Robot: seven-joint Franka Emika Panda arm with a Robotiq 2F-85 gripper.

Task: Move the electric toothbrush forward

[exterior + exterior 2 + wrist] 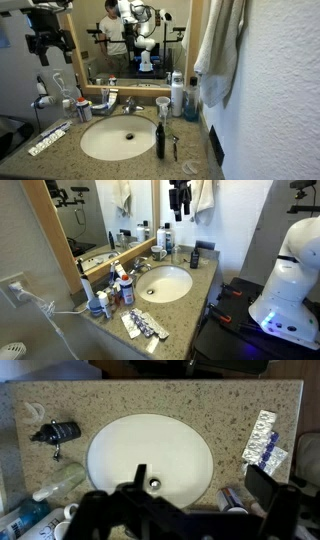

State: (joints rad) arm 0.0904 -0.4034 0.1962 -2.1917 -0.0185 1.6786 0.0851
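The pump bottle [160, 138] is a dark upright one standing on the granite counter beside the sink's right rim. It also shows in an exterior view [195, 258] and at the left of the wrist view [60, 432]. My gripper [47, 42] hangs high above the counter, also seen in an exterior view [178, 200]. In the wrist view its two dark fingers [200, 485] are spread apart over the sink with nothing between them. It is well away from the pump bottle.
The white oval sink [118, 138] fills the counter's middle, with the faucet [130, 103] behind it. Blister packs [265, 440] lie at one end. Bottles [177, 95] and a mug line the mirror. A towel [220, 50] hangs on the wall.
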